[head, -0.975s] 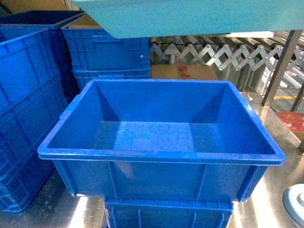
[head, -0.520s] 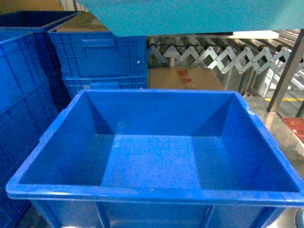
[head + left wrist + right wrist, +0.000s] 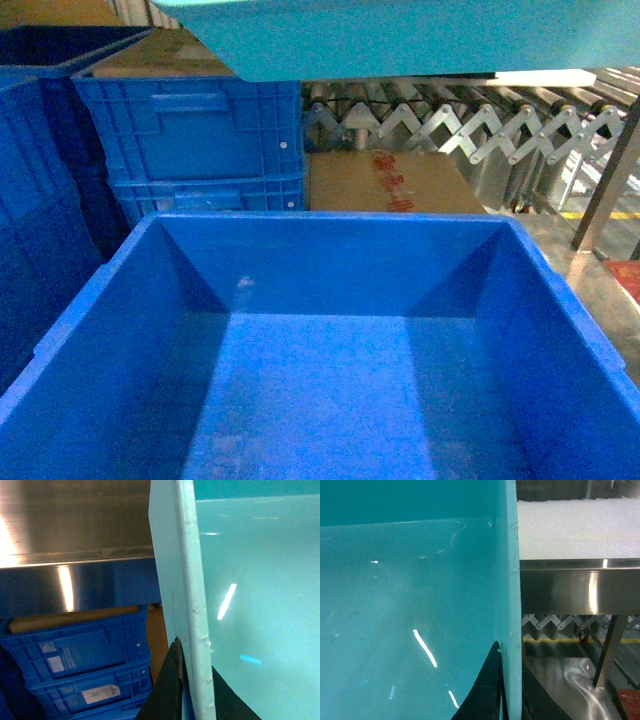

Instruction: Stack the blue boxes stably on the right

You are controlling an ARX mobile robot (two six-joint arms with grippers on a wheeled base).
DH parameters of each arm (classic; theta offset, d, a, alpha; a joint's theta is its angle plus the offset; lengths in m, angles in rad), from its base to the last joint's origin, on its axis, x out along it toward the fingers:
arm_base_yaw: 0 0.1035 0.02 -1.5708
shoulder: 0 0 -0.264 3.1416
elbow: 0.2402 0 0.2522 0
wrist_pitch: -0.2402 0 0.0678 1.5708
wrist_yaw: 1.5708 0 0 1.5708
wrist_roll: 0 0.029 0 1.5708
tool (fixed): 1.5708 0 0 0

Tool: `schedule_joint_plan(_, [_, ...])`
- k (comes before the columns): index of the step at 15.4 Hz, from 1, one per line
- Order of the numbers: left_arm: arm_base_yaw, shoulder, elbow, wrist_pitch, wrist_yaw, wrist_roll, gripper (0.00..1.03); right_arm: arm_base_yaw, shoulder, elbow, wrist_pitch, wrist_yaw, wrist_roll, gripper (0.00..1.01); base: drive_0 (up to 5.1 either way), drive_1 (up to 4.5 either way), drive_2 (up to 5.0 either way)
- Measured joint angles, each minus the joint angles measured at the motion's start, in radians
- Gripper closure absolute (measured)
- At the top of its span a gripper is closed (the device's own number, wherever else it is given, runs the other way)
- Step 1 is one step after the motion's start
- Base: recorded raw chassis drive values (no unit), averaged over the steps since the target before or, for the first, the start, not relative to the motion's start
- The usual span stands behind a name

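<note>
The turquoise tub [image 3: 400,35] hangs above the open royal-blue crate [image 3: 330,340], held at both ends: the left gripper [image 3: 192,680] clamps its left rim and the right gripper [image 3: 507,685] its right rim, fingers pinching each wall. The crate fills more of the head view than a second ago.

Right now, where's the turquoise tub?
Head view: the turquoise tub is up top, held above the open royal-blue crate. Left gripper and right gripper clamp opposite rims.
</note>
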Motion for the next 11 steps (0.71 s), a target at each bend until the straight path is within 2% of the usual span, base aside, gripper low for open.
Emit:
schedule_joint_plan(5, [-0.003,0.000,0.000,0.000,-0.002,0.000,1.01,0.000,-0.002,0.000,-0.003,0.002,0.000,0.99,-4.5,2.78,2.8])
schedule_joint_plan(11, [0.004,0.000,0.000,-0.002,0.001,0.000,1.01,0.005,-0.002,0.000,-0.004,0.000,0.000,0.99,-0.1,-0.05,-0.1])
